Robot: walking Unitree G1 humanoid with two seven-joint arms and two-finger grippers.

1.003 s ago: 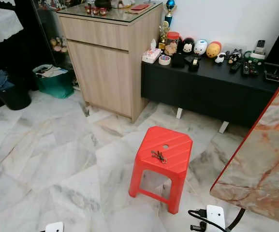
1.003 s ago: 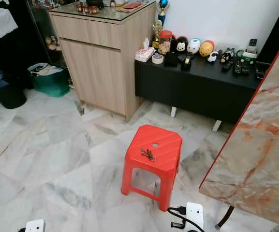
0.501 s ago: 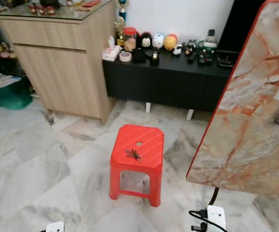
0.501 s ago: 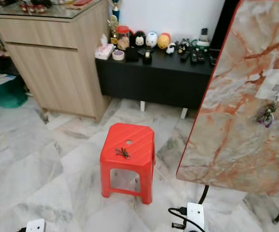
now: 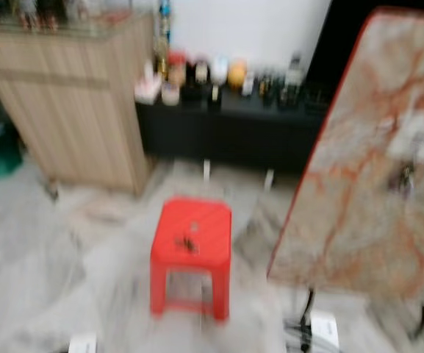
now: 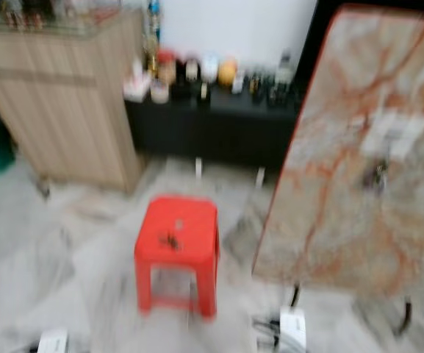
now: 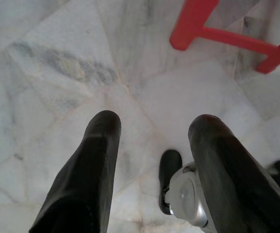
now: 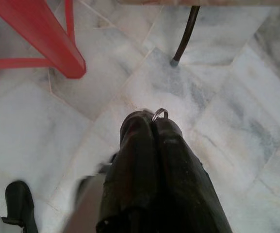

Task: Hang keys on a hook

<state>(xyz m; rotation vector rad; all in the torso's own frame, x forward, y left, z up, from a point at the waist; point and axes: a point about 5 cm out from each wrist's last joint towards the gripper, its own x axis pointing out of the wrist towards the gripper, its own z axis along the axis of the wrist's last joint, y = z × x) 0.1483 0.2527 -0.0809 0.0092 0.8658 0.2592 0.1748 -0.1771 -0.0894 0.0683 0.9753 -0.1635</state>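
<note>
Head views are blurred: keys barely made out on stool. Right gripper fingers pressed together, ring pinched at tips; left gripper fingers spread over floor.

Open floor around a low stool, walled on two sides

The red stool stands alone mid-floor, with bare marble open to its left and front. A tilted marble board on dark legs crowds its right; a wooden cabinet and black sideboard block the far side.
</note>
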